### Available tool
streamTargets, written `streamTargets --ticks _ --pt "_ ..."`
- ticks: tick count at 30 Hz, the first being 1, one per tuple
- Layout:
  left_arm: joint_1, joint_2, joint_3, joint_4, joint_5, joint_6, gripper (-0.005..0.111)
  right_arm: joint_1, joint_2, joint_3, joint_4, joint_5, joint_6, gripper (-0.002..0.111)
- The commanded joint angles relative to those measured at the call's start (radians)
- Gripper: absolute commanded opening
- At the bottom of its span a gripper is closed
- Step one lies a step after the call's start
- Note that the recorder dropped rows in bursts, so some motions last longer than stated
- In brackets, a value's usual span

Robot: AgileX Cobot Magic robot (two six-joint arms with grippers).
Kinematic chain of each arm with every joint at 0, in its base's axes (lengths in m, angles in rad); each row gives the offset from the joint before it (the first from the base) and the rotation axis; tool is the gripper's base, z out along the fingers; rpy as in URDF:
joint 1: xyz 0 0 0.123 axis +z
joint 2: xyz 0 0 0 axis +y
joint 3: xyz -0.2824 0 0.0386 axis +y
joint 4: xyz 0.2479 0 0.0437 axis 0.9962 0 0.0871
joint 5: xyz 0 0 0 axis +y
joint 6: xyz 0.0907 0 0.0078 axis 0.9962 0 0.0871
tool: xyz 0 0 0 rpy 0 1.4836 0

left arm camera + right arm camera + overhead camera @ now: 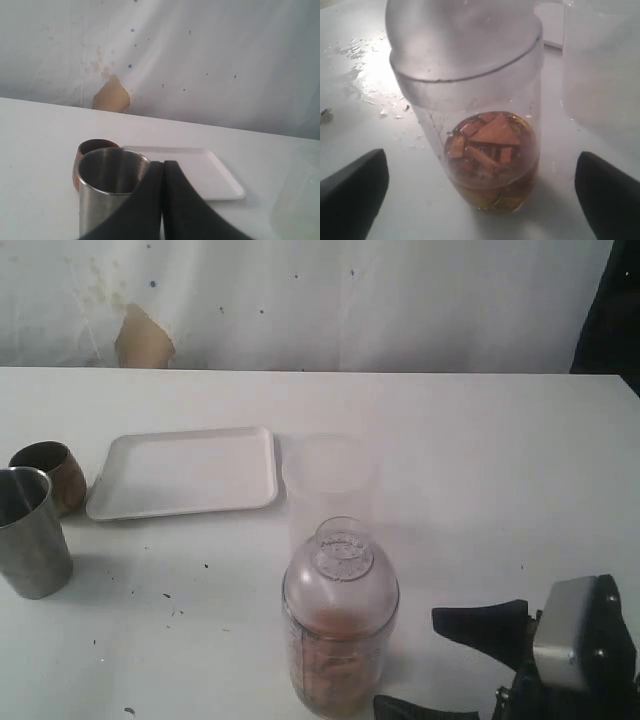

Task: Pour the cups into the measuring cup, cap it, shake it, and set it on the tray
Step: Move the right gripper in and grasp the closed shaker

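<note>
Measuring cup (487, 150): capped, upright, in front of the right jaws, touching neither.
Right gripper (480, 162): jaws spread wide, released.
Left gripper (162, 170): clenched, empty, near steel tumbler (105, 195).

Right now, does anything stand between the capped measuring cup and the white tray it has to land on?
Nothing stands squarely between them. In the exterior view a frosted tumbler stands just behind the measuring cup, beside the right edge of the tray, close to that path.

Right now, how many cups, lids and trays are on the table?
Cups: 4 (steel tumbler, brown cup, measuring cup, frosted tumbler)
Lids: 1 (dome lid, on the measuring cup)
Trays: 1 (white tray)
Total: 6
</note>
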Motion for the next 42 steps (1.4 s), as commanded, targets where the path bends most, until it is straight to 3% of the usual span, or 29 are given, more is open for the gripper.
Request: streamTargets --ticks 1,28,36,39,42 --pt "0.001 -0.004 0.006 0.011 -0.017 -0.005 0.000 0.000 0.056 -0.028 0.003 -0.068 -0.019 0.095" --pt "0.001 -0.004 0.006 0.011 -0.024 -0.005 0.000 0.198 0.384 -0.284 0.076 -0.140 -0.110 0.095" --pt "0.001 -0.004 0.006 0.011 -0.026 -0.009 0.000 0.212 0.461 -0.343 0.071 -0.139 -0.109 0.094" --pt "0.001 -0.004 0.006 0.011 -0.026 -0.009 0.000 0.212 0.468 -0.354 0.069 -0.139 -0.104 0.087" --pt "0.001 -0.004 0.006 0.011 -0.026 -0.009 0.000 0.212 0.468 -0.354 0.069 -0.139 -0.104 0.062"
